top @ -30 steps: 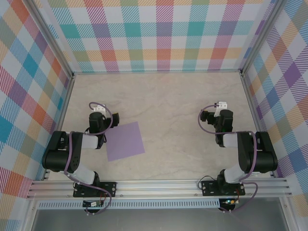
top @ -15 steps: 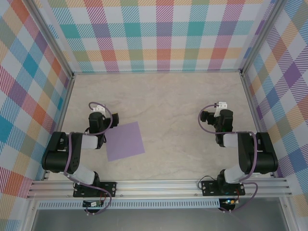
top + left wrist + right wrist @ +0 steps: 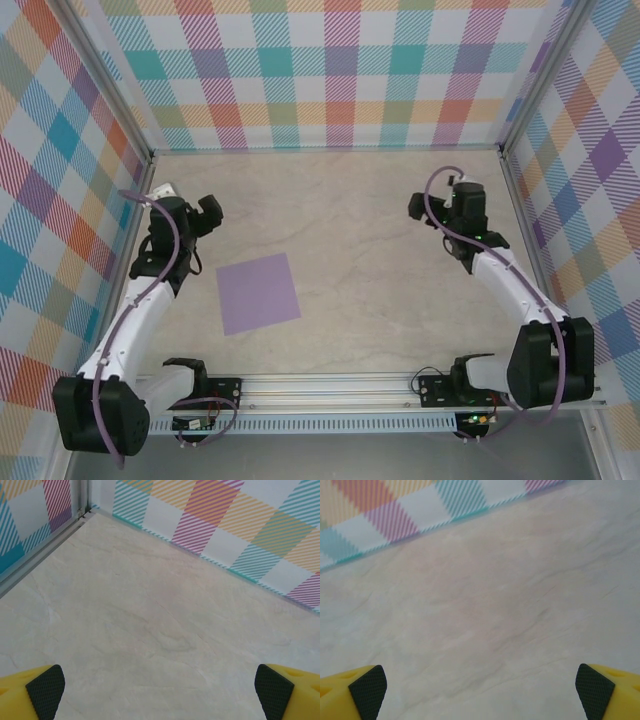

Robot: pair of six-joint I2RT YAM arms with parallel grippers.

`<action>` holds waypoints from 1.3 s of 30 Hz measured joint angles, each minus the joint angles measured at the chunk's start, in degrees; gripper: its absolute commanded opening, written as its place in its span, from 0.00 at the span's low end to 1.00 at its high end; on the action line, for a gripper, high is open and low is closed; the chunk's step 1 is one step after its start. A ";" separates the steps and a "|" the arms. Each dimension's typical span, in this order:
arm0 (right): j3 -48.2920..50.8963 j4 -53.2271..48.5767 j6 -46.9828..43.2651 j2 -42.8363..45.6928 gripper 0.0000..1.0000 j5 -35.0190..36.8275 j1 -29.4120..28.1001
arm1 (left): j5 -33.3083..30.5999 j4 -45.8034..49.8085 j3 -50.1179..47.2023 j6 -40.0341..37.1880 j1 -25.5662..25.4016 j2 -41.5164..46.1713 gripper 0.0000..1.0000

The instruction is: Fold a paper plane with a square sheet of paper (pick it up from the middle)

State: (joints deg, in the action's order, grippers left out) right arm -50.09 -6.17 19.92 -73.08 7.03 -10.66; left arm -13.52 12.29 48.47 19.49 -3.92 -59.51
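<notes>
top external: both arms reached forward, left end effector [image 3: 209, 209] and right end effector [image 3: 419, 207] gaping, sheet [image 3: 259, 293] unmoved.

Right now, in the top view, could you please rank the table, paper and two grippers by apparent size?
1. table
2. paper
3. left gripper and right gripper: smallest, and they look alike, so no ranking between them.

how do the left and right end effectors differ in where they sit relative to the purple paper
The left end effector sits fairly near the purple paper, out past its far-left corner; the right end effector is well away from it, across the table. The left one is over the table's left side, the right one over its right side. Both are open and hold nothing, and neither touches the paper.
</notes>
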 measured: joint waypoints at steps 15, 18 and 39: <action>-27.63 -22.60 3.63 -30.77 1.00 3.91 -41.38 | 2.05 21.38 5.31 2.40 0.00 3.63 1.00; -34.42 -25.51 3.63 -37.99 1.00 4.76 -46.42 | 1.25 22.29 5.35 2.40 0.00 4.00 1.00; -60.13 -39.34 -2.86 -61.09 1.00 14.93 -54.47 | -7.17 23.85 5.38 3.69 0.00 6.78 1.00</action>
State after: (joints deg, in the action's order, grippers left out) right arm -110.21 -45.52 17.06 -134.17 21.96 -65.12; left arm -20.69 36.14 53.84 23.18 -3.92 -52.73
